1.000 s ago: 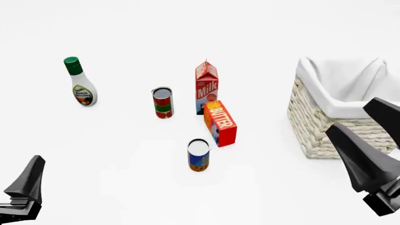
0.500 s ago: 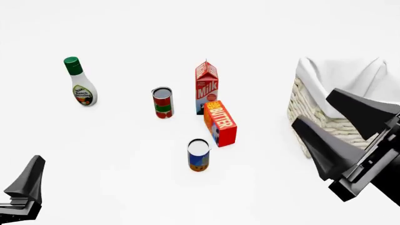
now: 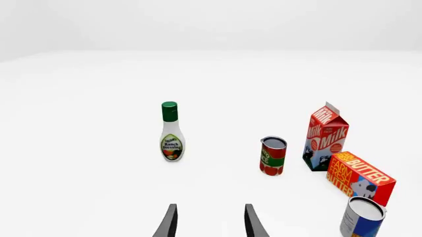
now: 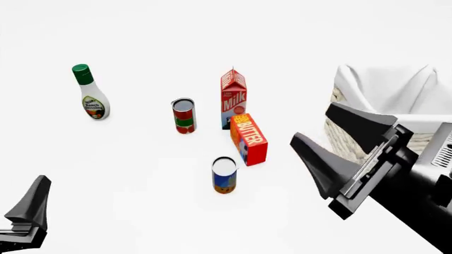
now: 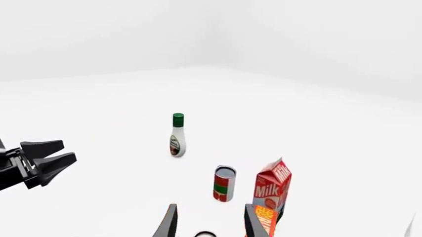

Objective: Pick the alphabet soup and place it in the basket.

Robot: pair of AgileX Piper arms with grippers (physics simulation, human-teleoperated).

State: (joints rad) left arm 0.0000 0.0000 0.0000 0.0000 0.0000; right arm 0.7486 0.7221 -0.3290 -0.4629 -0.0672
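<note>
The alphabet soup can (image 4: 224, 175) stands upright on the table, just in front of the butter box (image 4: 249, 139). The right gripper (image 4: 316, 136) hangs spread and empty between can and basket (image 4: 344, 140). The left gripper (image 3: 209, 221) is spread too, holding nothing.

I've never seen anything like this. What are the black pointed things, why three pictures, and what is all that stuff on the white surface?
These are simulator renders of two robot arms at a table. The black prongs are gripper fingers. The front view looks down from behind the arms: the right gripper is open and holds nothing; of the left gripper, at the bottom corner, little shows there. The other two pictures come from a camera on each wrist, looking along that arm's fingers; the left wrist view shows the left gripper open and holding nothing.

On the table stand a dressing bottle, a red-and-green can, a milk carton, a butter box, the soup can and a lined basket.
</note>
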